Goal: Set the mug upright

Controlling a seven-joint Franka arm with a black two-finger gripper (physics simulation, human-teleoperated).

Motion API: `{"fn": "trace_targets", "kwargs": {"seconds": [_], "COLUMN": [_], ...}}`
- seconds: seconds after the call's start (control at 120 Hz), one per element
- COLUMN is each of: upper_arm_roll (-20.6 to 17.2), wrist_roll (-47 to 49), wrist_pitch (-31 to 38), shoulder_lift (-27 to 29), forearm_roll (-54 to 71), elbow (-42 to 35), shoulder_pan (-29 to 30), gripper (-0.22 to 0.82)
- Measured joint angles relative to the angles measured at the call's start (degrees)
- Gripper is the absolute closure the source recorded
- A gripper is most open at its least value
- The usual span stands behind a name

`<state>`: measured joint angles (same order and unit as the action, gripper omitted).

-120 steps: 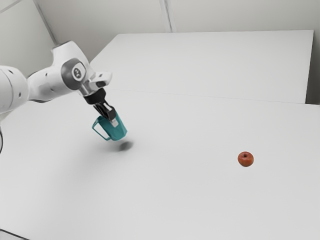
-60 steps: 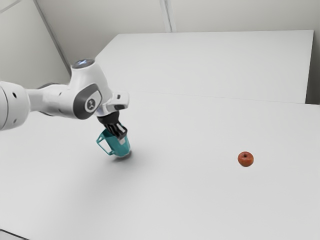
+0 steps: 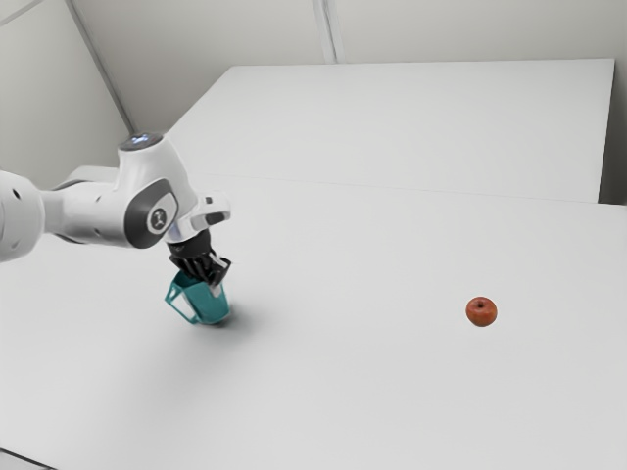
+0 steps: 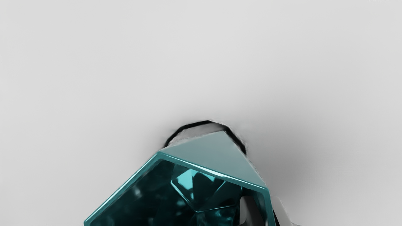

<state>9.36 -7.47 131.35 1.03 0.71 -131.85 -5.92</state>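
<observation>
In the exterior view the gripper (image 3: 217,281) points down at the rim of the teal faceted mug (image 3: 206,307), whose handle faces the exterior view's left. The mug leans slightly, mouth up, with its base at or very near the table. Seen from the wrist, the gripper (image 4: 267,211) has one finger inside the mug (image 4: 213,153) and the other outside, pinching the wall between them. Part of the mug's body is hidden behind the fingers in the exterior view.
A red apple (image 3: 481,311) lies on the white table (image 3: 372,392), well over toward the exterior view's right. Behind rises a pale panel-like surface (image 3: 411,117). A dark line crosses the lower left corner.
The hand has lowered with the mug, which is now closer to upright and has its shadow against its base. Most recently both shifted a little toward the exterior view's left.
</observation>
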Motion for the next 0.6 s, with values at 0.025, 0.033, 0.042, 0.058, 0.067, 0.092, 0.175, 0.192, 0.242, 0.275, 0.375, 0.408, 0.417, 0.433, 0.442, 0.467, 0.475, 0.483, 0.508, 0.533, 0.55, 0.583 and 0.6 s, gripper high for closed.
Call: {"fn": "trace_targets", "kwargs": {"seconds": [0.025,0.033,0.042,0.058,0.067,0.092,0.175,0.192,0.242,0.275,0.375,0.408,0.417,0.433,0.442,0.467,0.475,0.483,0.508,0.533,0.55,0.583,0.6], "upper_arm_roll": [0.0,0.0,0.0,0.0,0.0,0.0,0.0,0.0,0.2,0.3,0.4,0.4,0.5,0.5,0.5,0.5,0.5,0.6,0.7,0.8,0.8,0.9,0.9], "wrist_roll": [0.4,0.5,0.6,0.9,1.0,1.4,2.3,2.4,2.7,2.8,3.1,3.2,3.2,3.2,3.2,3.3,3.3,3.3,3.4,3.4,3.5,3.5,3.6], "wrist_pitch": [0.0,0.0,0.0,0.0,0.0,0.0,0.1,0.0,-0.1,-0.1,-0.3,-0.3,-0.3,-0.3,-0.3,-0.4,-0.4,-0.4,-0.4,-0.4,-0.4,-0.5,-0.5], "shoulder_lift": [-0.1,-0.1,-0.1,-0.2,-0.2,-0.3,-1.2,-1.3,-1.6,-1.6,-1.6,-1.5,-1.5,-1.4,-1.4,-1.3,-1.3,-1.2,-1.1,-1.0,-1.0,-0.8,-0.7], "forearm_roll": [0.0,0.0,0.0,0.0,0.0,0.0,-0.1,-0.2,-0.4,-0.5,-0.3,-0.2,-0.1,0.0,0.0,0.2,0.3,0.3,0.5,0.6,0.7,0.8,0.9], "elbow": [0.0,0.0,0.0,0.0,0.0,0.0,0.0,0.1,0.1,0.2,0.4,0.4,0.4,0.4,0.4,0.5,0.5,0.5,0.6,0.6,0.6,0.7,0.7], "shoulder_pan": [0.3,0.4,0.5,0.7,0.7,1.0,1.5,1.6,1.7,1.8,1.9,1.8,1.8,1.8,1.8,1.7,1.7,1.6,1.4,1.3,1.2,1.1,1.1], "gripper": [0.78,0.78,0.78,0.78,0.78,0.78,0.74,0.70,0.59,0.51,0.32,0.27,0.26,0.24,0.23,0.21,0.20,0.19,0.17,0.15,0.14,0.12,0.11]}}
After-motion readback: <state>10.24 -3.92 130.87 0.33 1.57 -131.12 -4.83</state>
